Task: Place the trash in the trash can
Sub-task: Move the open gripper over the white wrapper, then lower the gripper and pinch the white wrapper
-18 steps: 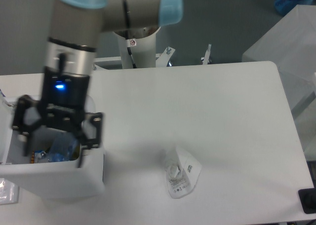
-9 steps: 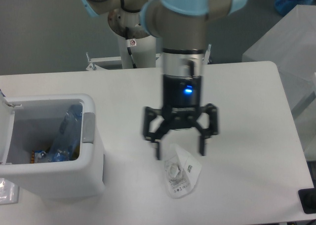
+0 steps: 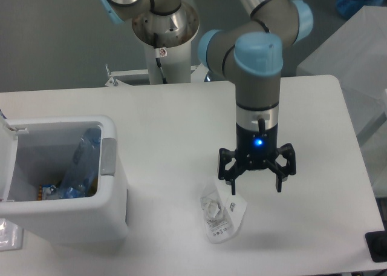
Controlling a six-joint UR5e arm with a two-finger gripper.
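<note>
The white trash can (image 3: 115, 209) stands at the left with its lid swung open. Inside it lies the clear water bottle (image 3: 78, 170) with a blue cap end. The crumpled clear wrapper (image 3: 221, 214) with dark printing rests on the table near the front. My gripper (image 3: 256, 186) hangs open just right of and slightly behind the wrapper, its left finger (image 3: 231, 183) close to the wrapper's top edge. Nothing is held between the fingers.
The white table (image 3: 181, 118) ends at a rounded right edge. The arm's base column (image 3: 166, 52) rises behind the table. A translucent white box (image 3: 357, 58) stands at the far right. A small clear packet (image 3: 9, 236) lies at the front left corner.
The gripper travelled from over the trash can across the table to the right, then lowered beside the wrapper. It stayed open and the wrapper has not moved.
</note>
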